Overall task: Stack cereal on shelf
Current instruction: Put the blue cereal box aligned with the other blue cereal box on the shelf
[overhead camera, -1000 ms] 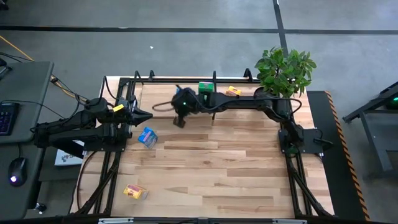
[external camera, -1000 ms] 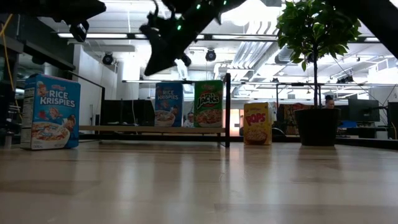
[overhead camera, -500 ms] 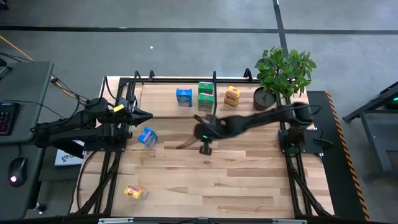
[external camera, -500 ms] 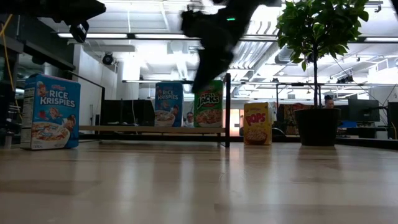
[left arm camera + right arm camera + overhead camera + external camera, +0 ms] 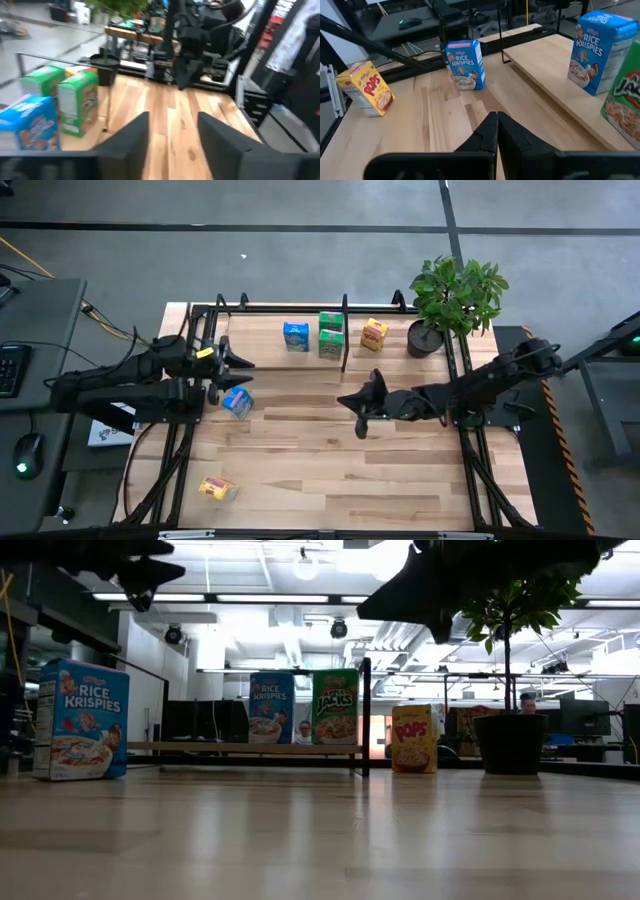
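Observation:
Three cereal boxes stand upright on the shelf (image 5: 270, 330). A blue one (image 5: 295, 336) and two green ones (image 5: 331, 332) are left of the black divider (image 5: 345, 340). A yellow one (image 5: 374, 334) is right of it, on the tabletop. Another blue box (image 5: 237, 400) stands on the tabletop, and a yellow box (image 5: 217, 488) lies near the table's near-left corner. My left gripper (image 5: 172, 140) is open, in the air just beyond the loose blue box (image 5: 82, 720). My right gripper (image 5: 496, 132) is shut and empty above mid-table (image 5: 360, 408), pointing toward the loose blue box (image 5: 465, 64).
A potted plant (image 5: 455, 295) stands on the tabletop, right of the shelf. Black frame bars (image 5: 200, 380) run along the table's left and right sides. A keyboard and mouse (image 5: 28, 448) lie on a side desk to the left. Bare wood lies between the two arms.
My right gripper has drawn back from the shelf, moving toward the near edge and the table's right. The blue box it covered now stands in view on the shelf. My left gripper has edged toward the table's right.

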`<state>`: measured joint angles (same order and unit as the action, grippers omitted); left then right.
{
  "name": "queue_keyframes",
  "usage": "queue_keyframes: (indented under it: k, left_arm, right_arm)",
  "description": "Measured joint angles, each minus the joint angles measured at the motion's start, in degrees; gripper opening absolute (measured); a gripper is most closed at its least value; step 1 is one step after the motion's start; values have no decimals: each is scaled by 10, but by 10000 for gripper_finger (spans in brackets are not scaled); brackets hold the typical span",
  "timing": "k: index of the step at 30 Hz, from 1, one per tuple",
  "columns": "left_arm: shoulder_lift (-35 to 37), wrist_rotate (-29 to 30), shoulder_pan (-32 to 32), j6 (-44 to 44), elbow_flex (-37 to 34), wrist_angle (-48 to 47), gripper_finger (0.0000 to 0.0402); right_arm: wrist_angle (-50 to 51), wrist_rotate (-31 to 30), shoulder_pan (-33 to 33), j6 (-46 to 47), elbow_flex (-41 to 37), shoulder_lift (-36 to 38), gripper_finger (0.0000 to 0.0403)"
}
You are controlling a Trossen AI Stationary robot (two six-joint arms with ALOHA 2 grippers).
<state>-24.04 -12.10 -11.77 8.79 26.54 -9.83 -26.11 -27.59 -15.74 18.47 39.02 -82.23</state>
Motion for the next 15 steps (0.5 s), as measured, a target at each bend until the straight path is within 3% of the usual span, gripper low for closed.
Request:
queue_keyframes:
  k: [8,15]
  left_arm:
    - [-70,-34,23,-38,48,16,293]
    - [-78,-26,36,4,49,24,308]
  right_arm:
    - [-11,0,16,6,-6,1,0]
    - [-13,1,22,5,-5,1,0]
